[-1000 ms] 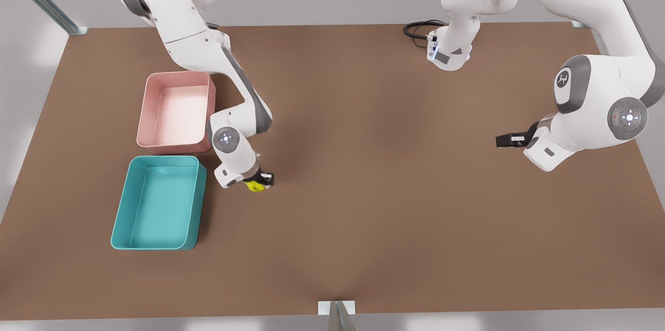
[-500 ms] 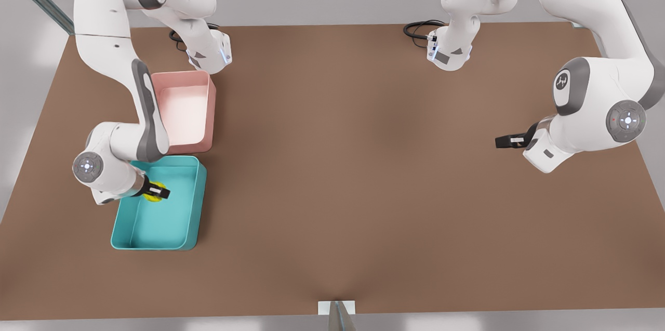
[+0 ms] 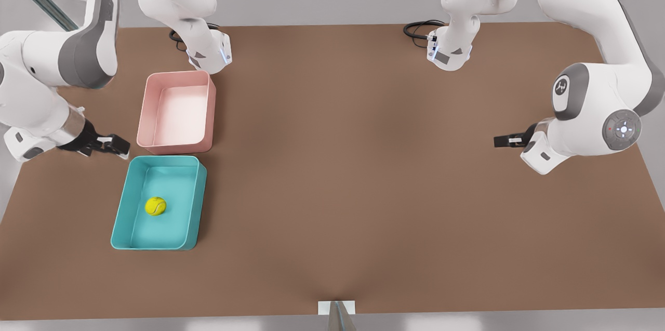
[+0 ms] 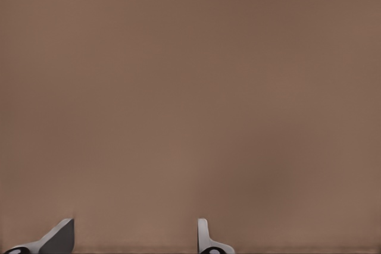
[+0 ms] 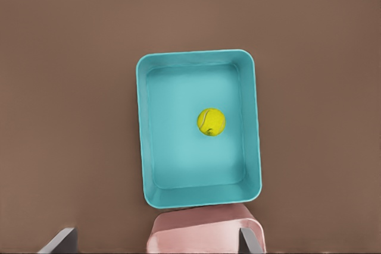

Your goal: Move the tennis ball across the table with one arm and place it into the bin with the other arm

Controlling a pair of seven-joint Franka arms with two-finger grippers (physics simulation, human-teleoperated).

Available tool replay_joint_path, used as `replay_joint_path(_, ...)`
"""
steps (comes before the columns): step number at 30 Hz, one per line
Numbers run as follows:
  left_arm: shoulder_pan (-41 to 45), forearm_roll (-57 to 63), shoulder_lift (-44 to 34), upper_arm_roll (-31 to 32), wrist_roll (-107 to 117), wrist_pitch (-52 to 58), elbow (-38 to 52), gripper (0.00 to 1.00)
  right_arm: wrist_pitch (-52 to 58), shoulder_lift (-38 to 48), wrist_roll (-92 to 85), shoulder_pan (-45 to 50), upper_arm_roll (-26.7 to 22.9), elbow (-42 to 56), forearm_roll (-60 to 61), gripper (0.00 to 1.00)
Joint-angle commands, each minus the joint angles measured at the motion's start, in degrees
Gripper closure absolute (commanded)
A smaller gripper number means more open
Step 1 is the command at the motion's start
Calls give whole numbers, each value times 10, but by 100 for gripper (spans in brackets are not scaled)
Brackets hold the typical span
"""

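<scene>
**newbie_arm:** So where are we? I see the small bright yellow-green tennis ball [image 3: 155, 206] sitting on the floor of the teal rectangular plastic bin with the rounded corners [image 3: 120, 201], a bit off centre, not touching any wall. Isn't the job basically finished?

**sim_tinkerer:** Going by how things lie, yeah, I'd call it done. The wrist views tell you which arm is which: the right wrist view looks down on the bin [image 5: 141, 123] and ball [image 5: 211, 121], with the pale pink plastic bin [image 5: 196, 233] right beside it. So the right gripper [image 3: 110, 145] is the one at the front view's left, hovering over the big flat brown tabletop [image 3: 363, 190] just beside the bin's corner. Its fingers are spread apart and holding nothing.

**newbie_arm:** And the other one?

**sim_tinkerer:** The left gripper [image 3: 500, 140] waits out at the front view's right, well apart from both bins. Its wrist camera shows two fingertips [image 4: 204, 236] with a clear gap and bare table between them, so it's parted and empty too.

**newbie_arm:** Any tips for wrapping up cleanly?

**sim_tinkerer:** My guess: lift the right arm up and away from the bin rims so nothing gets bumped. The walls are low, so a nudge could send the ball rolling out.
</scene>
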State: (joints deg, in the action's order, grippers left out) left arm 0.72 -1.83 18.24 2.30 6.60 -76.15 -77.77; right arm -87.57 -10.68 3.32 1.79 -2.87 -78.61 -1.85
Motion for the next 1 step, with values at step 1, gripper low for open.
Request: replay_joint_path(1,1,0,0,0,2,14,0,0,93,7,-79,0,1,-3,-2,0)
